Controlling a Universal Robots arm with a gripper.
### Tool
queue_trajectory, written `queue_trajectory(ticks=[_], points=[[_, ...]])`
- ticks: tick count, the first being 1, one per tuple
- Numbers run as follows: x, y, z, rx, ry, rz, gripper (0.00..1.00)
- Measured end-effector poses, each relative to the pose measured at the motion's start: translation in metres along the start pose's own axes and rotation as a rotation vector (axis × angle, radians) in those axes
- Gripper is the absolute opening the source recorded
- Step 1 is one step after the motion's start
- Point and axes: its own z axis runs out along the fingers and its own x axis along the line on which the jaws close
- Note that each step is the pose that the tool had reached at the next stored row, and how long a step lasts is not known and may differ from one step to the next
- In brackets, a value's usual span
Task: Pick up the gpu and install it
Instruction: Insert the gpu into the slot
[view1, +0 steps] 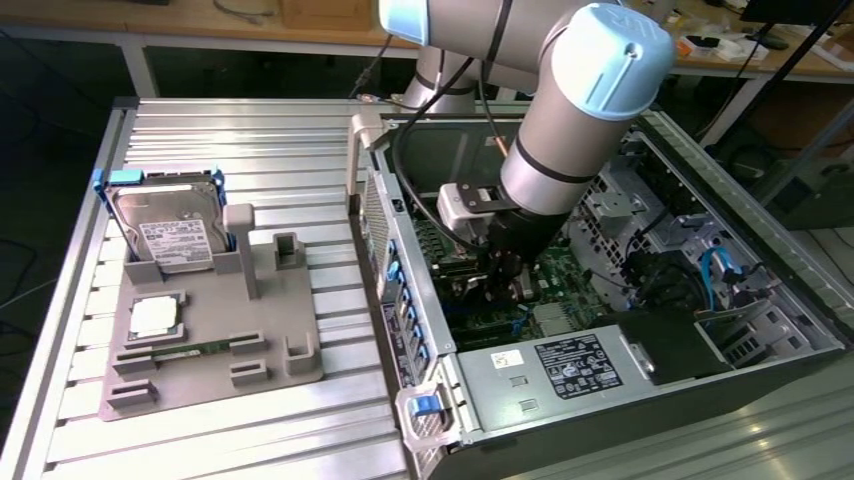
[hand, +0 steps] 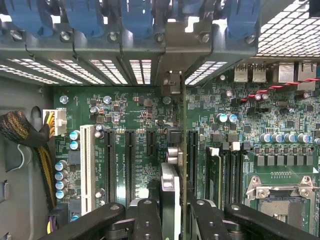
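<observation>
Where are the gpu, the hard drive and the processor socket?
gpu (hand: 183, 150), wrist view, on its thin edge-on board.
hard drive (view1: 174, 240), exterior view, on its white label.
processor socket (hand: 287, 207), wrist view, on its dark middle.

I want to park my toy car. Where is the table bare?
The table slats are bare between the hard drive and the far edge, and between the grey tray and the near edge. Inside the computer case it is crowded: the gripper holds the gpu over the motherboard there.
</observation>
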Motion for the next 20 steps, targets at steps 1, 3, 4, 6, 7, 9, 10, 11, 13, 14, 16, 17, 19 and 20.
queue_trajectory(ticks=[1,3,4,6,7,9,10,11,13,14,16,17,19,20], points=[[0.0,0.0,0.0002,0.0,0.0001,0.0,0.28],[0.0001,0.0,0.0006,0.0,0.0001,0.0,0.28],[0.0001,0.0,0.0007,0.0001,0.0001,0.0,0.28],[0.0,-0.0001,0.0008,0.0001,-0.0001,0.0,0.28],[0.0,-0.0001,0.0008,0.0001,-0.0001,0.0,0.28],[0.0,0.0001,0.0008,0.0003,-0.0001,0.0,0.28],[-0.0003,0.0005,0.0009,0.0006,0.0,0.0,0.28],[-0.001,0.0015,0.0009,0.0014,-0.0002,0.0,0.28],[-0.0015,0.0034,0.001,0.0052,0.0,0.0,0.28],[-0.0016,0.0041,0.0009,0.008,0.0001,-0.001,0.28],[-0.0017,0.0048,0.001,0.0113,0.0,0.0,0.28],[-0.0017,0.0048,0.0011,0.0116,0.0,0.0,0.28],[-0.0016,0.0048,0.0012,0.0117,0.0001,0.0,0.28],[-0.0016,0.0049,0.0013,0.0117,0.0001,0.0,0.28]])
